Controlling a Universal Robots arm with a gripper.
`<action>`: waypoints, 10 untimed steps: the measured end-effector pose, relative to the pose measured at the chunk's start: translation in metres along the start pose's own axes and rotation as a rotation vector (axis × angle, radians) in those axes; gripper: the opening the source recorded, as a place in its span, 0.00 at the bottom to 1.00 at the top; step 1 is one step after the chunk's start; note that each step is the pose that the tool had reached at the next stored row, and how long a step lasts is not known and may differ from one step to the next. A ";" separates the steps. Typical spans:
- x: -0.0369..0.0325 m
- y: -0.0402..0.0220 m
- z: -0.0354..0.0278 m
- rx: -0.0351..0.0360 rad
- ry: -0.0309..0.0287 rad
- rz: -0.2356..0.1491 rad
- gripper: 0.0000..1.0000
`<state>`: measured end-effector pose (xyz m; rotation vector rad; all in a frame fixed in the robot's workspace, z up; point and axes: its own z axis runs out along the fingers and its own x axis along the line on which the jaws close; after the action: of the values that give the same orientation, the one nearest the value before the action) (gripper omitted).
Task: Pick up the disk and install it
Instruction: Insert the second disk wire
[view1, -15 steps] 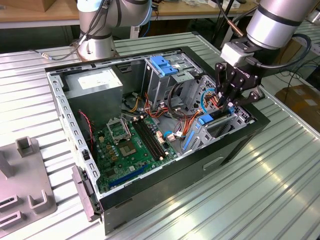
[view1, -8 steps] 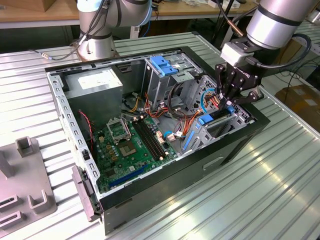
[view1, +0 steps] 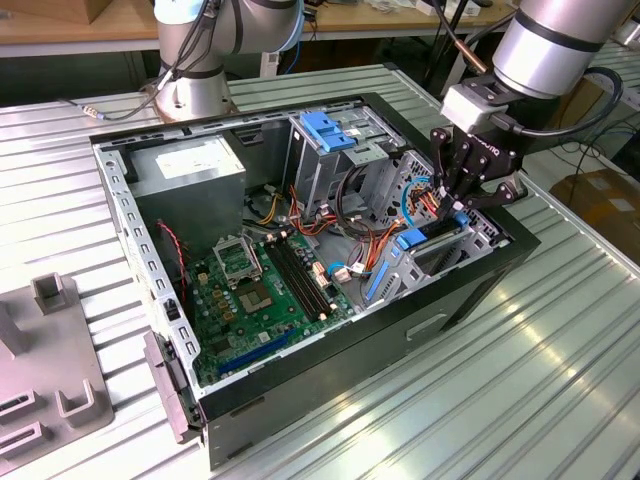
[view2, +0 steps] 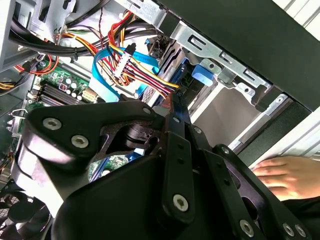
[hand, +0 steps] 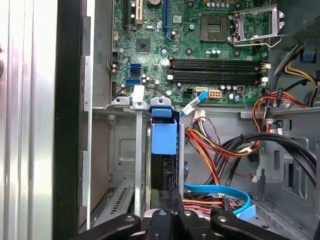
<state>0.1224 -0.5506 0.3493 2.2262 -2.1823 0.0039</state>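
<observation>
The disk (hand: 164, 139) stands on edge in a slot of the metal drive cage, at the side of the open computer case (view1: 480, 290) on the exterior view's right. Its blue carrier end points toward the motherboard, and the dark drive body runs back under my fingers. In the exterior view the disk (view1: 412, 238) shows as a blue tab just below my gripper (view1: 452, 205). My gripper (hand: 172, 201) is shut, its two black fingers pressed together at the disk's near end, not around its sides. In the second wrist view the gripper (view2: 172, 107) sits close to the blue carrier tab (view2: 202, 75).
Red, yellow and blue cables (view2: 132, 62) crowd the bay beside the fingers. A person's hand (view2: 285, 175) rests beside the case. Inside lie the green motherboard (view1: 260, 290), a grey power supply box (view1: 190, 165) and a blue bracket (view1: 330, 130). A second arm's base (view1: 195, 90) stands behind.
</observation>
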 end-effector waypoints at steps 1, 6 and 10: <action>0.0000 0.0000 0.0000 0.0000 0.0000 0.000 0.10; 0.0000 0.0001 -0.0009 0.0000 -0.0005 0.000 0.10; 0.0002 0.0003 -0.0131 0.0000 -0.0011 0.000 0.10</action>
<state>0.1223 -0.5506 0.3624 2.2268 -2.1828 0.0027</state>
